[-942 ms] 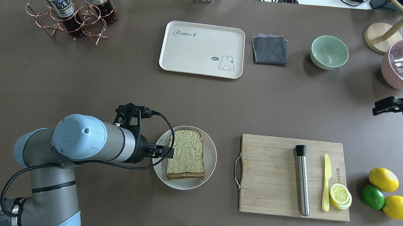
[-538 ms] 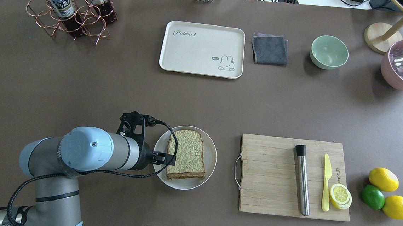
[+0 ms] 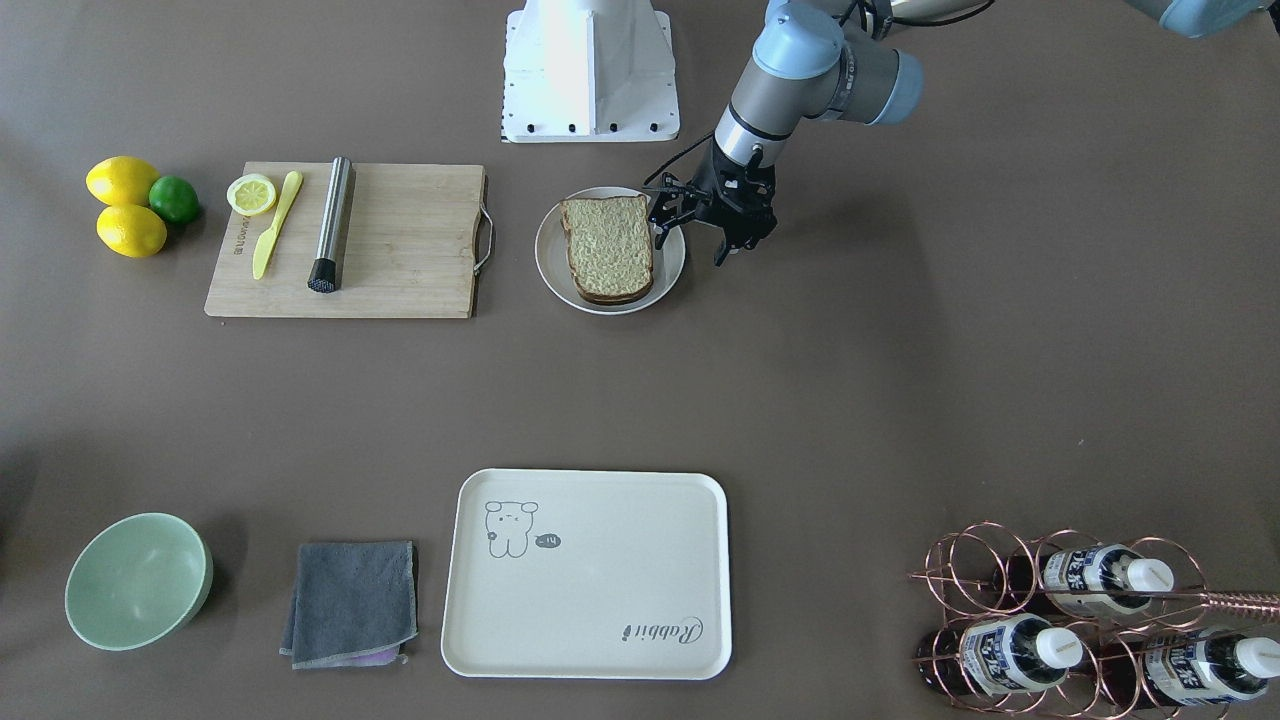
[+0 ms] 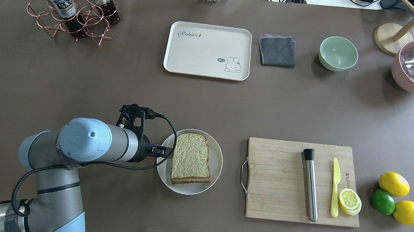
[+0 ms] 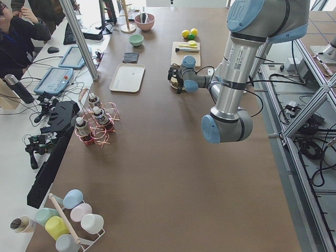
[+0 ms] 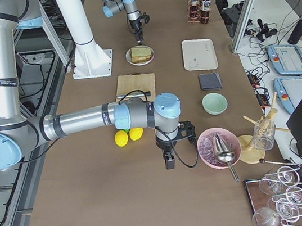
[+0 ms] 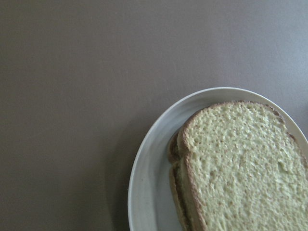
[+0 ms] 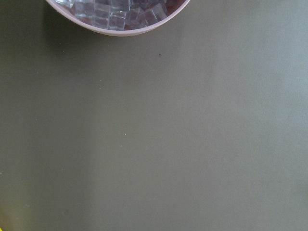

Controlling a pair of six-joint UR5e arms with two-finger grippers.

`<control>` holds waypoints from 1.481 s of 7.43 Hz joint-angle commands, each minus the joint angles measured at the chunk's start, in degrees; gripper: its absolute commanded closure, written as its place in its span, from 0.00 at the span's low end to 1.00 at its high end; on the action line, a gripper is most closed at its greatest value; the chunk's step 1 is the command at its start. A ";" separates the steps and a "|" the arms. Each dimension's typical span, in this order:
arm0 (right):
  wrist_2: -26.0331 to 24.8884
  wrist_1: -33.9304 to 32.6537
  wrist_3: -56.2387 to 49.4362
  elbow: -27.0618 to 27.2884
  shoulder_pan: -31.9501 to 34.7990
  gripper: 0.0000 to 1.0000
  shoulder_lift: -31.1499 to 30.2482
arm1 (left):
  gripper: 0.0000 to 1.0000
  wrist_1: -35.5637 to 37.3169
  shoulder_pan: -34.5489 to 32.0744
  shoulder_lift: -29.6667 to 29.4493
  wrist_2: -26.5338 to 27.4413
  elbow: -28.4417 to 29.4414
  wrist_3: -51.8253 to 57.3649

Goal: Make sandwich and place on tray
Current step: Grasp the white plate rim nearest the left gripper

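- Left gripper (image 4: 166, 150) has come down slightly beside the sandwich (image 4: 191, 159); its jaws stand apart, empty, at the plate (image 4: 217, 164) rim.
- Sandwich sits on the plate, well apart from the tray (image 4: 204, 50); its filling is hidden.
- Right gripper (image 6: 169, 161) is wide open.

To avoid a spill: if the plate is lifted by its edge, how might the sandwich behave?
The sandwich is two loose stacked slices, so it may slide if the plate tilts. The smooth plate probably slips easily.

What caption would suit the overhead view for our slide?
Left hand at the rim of the plate, sandwich assembled, cream tray waiting beyond.
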 commanded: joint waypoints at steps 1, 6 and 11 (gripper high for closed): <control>0.08 0.11 0.08 0.04 0.01 0.00 0.18 | 0.31 -5.30 0.13 1.00 -0.55 2.05 -0.07; 0.35 0.11 0.08 0.04 0.01 0.00 -0.09 | 0.47 -5.21 0.39 1.18 -2.58 1.43 -0.42; 0.35 0.11 0.00 0.04 0.01 0.00 -0.18 | 0.64 -5.12 0.57 1.00 -2.67 1.43 -0.42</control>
